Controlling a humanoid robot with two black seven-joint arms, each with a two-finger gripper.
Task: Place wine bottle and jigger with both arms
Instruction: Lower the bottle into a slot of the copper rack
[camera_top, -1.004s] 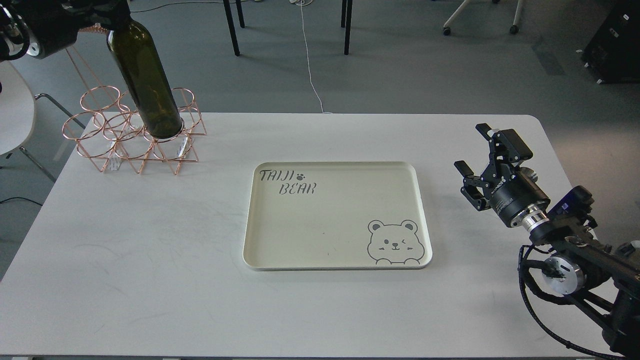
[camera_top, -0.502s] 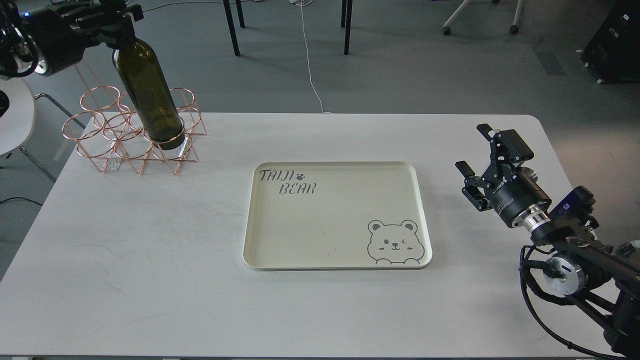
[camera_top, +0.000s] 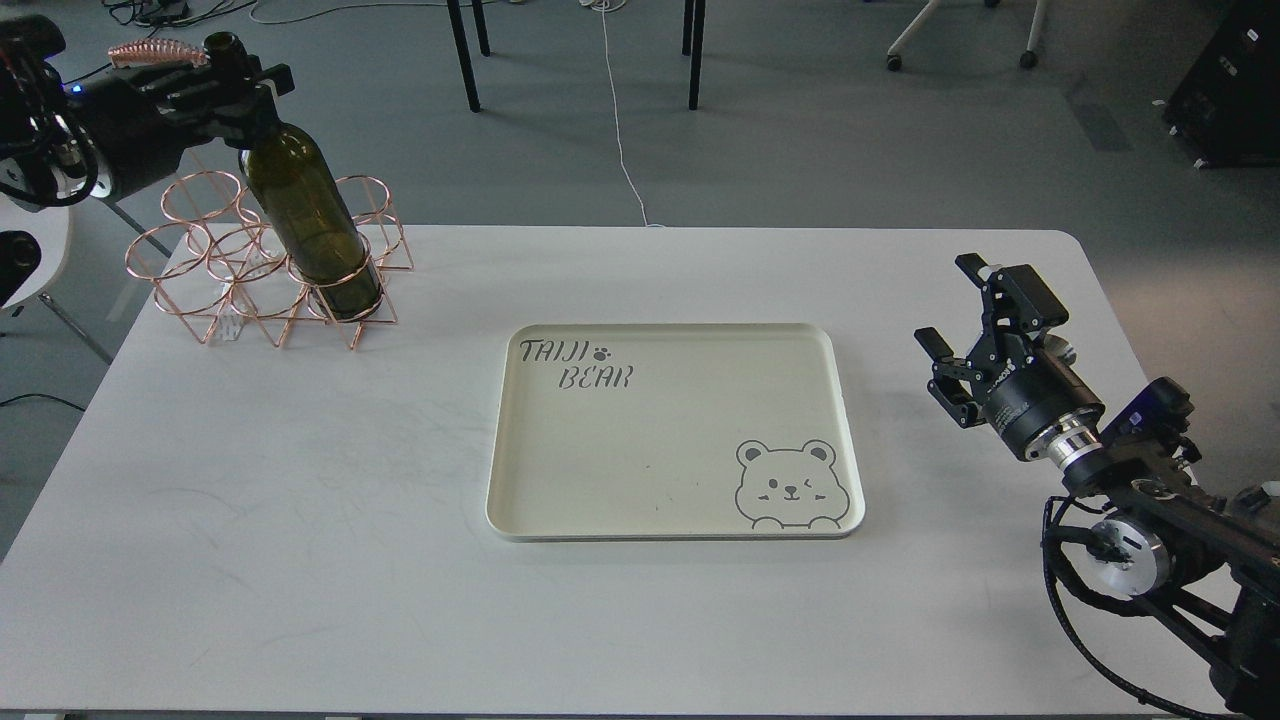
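Observation:
The dark olive-green wine bottle (camera_top: 305, 220) stands tilted in the front right ring of a copper wire rack (camera_top: 195, 265) at the table's back left. Its base is down inside the ring. My left gripper (camera_top: 238, 82) is shut on the bottle's neck, coming in from the left. My right gripper (camera_top: 947, 300) is open and empty above the table's right side, to the right of the tray. The jigger is partly in view behind my right gripper.
A cream tray (camera_top: 660, 460) with a bear drawing and the words "TAIJI BEAR" lies empty at the middle of the white table (camera_top: 300, 500). Chair and table legs stand on the floor behind the table.
My left gripper has come down and to the right with the bottle. The bottle's base has sunk deeper into the rack ring. My right arm has barely moved.

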